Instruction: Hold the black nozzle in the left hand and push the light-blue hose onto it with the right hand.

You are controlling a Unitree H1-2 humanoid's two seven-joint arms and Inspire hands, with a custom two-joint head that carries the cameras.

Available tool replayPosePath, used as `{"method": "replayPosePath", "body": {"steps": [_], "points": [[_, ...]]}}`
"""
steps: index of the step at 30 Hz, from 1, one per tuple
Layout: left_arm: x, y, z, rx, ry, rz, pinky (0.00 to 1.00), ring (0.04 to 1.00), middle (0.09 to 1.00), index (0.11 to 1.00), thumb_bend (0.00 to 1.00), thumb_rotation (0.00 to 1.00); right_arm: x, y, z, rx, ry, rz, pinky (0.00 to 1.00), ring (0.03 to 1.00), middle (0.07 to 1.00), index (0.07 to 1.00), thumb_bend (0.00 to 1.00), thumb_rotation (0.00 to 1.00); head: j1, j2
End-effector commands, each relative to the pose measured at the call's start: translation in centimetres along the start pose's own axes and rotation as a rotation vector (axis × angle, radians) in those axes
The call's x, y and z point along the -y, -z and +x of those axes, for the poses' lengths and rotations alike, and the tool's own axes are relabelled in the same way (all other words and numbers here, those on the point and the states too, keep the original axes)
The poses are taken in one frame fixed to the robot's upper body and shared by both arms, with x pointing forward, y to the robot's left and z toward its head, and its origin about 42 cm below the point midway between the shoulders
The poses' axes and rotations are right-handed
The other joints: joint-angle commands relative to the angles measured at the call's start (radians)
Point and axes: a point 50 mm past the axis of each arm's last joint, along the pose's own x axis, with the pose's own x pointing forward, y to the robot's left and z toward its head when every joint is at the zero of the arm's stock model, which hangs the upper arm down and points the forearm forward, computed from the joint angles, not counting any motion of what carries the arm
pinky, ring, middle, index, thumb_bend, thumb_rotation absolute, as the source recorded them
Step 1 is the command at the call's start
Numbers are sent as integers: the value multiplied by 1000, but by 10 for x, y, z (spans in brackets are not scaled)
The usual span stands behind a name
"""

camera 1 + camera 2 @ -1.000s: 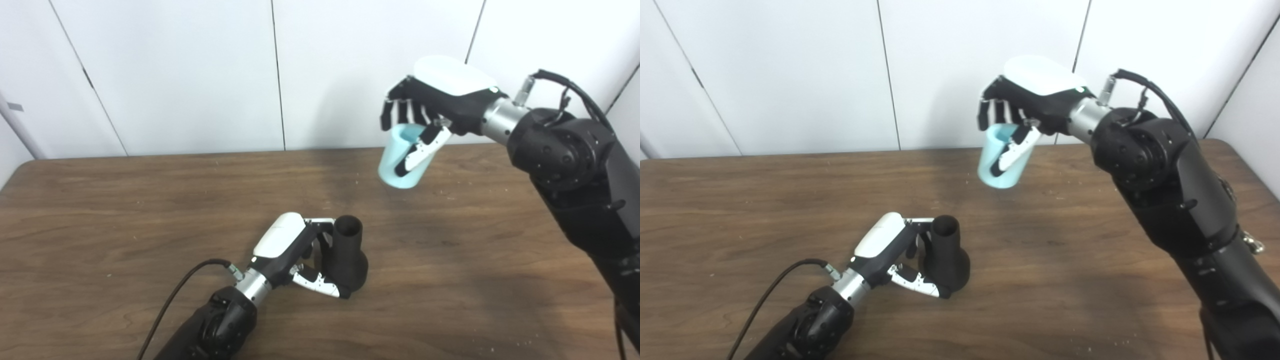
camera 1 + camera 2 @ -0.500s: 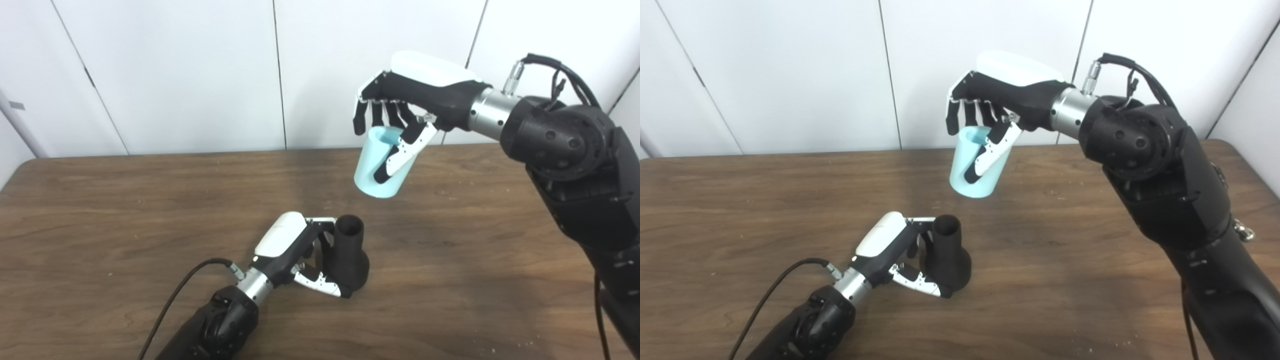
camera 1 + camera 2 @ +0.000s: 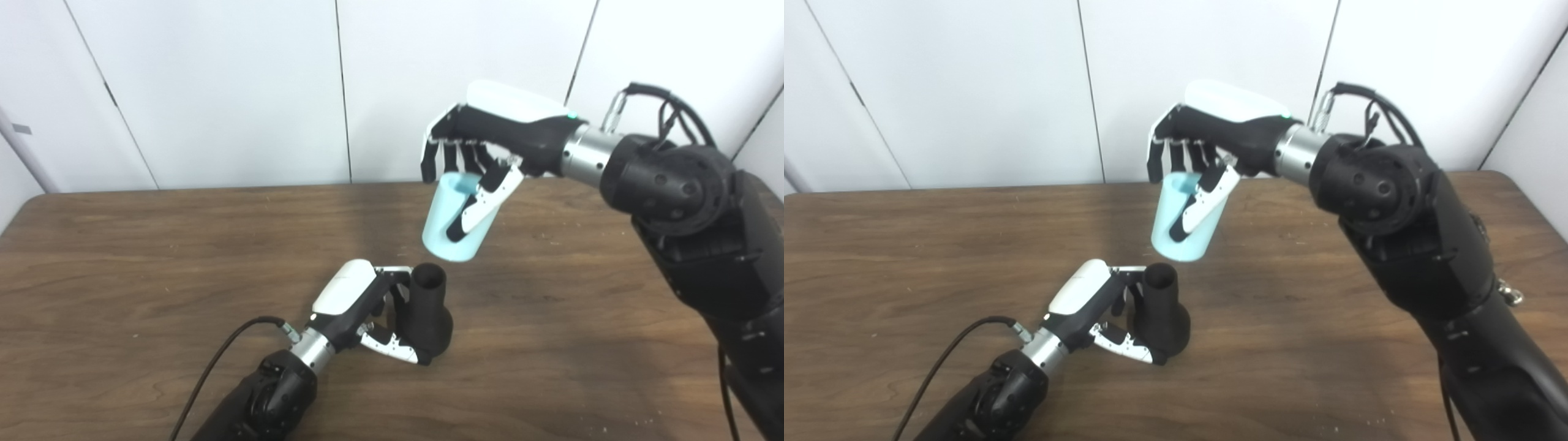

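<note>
Nearest the camera, the left hand (image 3: 361, 309) lies low on the tabletop (image 3: 122, 257), its arm coming in from the bottom edge with a black cable trailing beside the wrist. Its fingers and thumb are wrapped around the wide base of the black nozzle (image 3: 427, 309), which stands upright on the wood with its open narrow neck pointing up. That grip looks meant to brace the nozzle so it will not tip or slide when something is pressed down on it, while leaving the neck free. Farther back and higher, the right hand (image 3: 490, 138) reaches in from the right with its palm turned down and the forearm roughly level. It is clamped on the light-blue hose (image 3: 453, 217), a short tapered sleeve, with the thumb down the near wall and the fingers over the top rim. The hose hangs in the air, slightly tilted, its lower opening facing down, just above and a little behind the nozzle's neck, not touching it. Held from the top this way, the lower opening stays clear to slip over the neck.
</note>
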Motion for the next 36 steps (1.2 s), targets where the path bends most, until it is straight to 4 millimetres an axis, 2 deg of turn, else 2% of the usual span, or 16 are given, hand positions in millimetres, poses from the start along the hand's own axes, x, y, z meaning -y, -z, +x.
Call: {"method": "replayPosePath", "body": {"steps": [1, 8, 10, 16, 29, 36], "points": [[32, 38, -35, -229, 217, 82, 380, 366, 427, 487, 518, 77, 21, -14, -4, 26, 67, -59, 211, 277, 348, 481, 515, 123, 1, 1], [31, 39, -35, -231, 217, 77, 380, 365, 421, 487, 518, 77, 13, -18, 2, 53, 71, -46, 243, 309, 370, 481, 515, 124, 3, 3], [31, 39, -35, -230, 216, 77, 380, 365, 421, 487, 518, 77, 10, -19, 4, 64, 73, -41, 215, 279, 363, 481, 515, 124, 3, 3], [31, 38, -35, -227, 212, 76, 380, 365, 421, 487, 518, 77, 4, -21, 7, 82, 70, -30, 203, 270, 355, 481, 515, 124, 2, 5], [31, 38, -35, -235, 218, 77, 381, 366, 424, 487, 518, 77, -4, -14, 12, 72, 13, 88, 173, 249, 333, 481, 514, 123, 3, 5], [30, 39, -35, -234, 222, 81, 384, 368, 427, 487, 518, 77, -8, -10, 13, 49, -12, 93, 175, 245, 336, 481, 514, 123, 3, 7]]}}
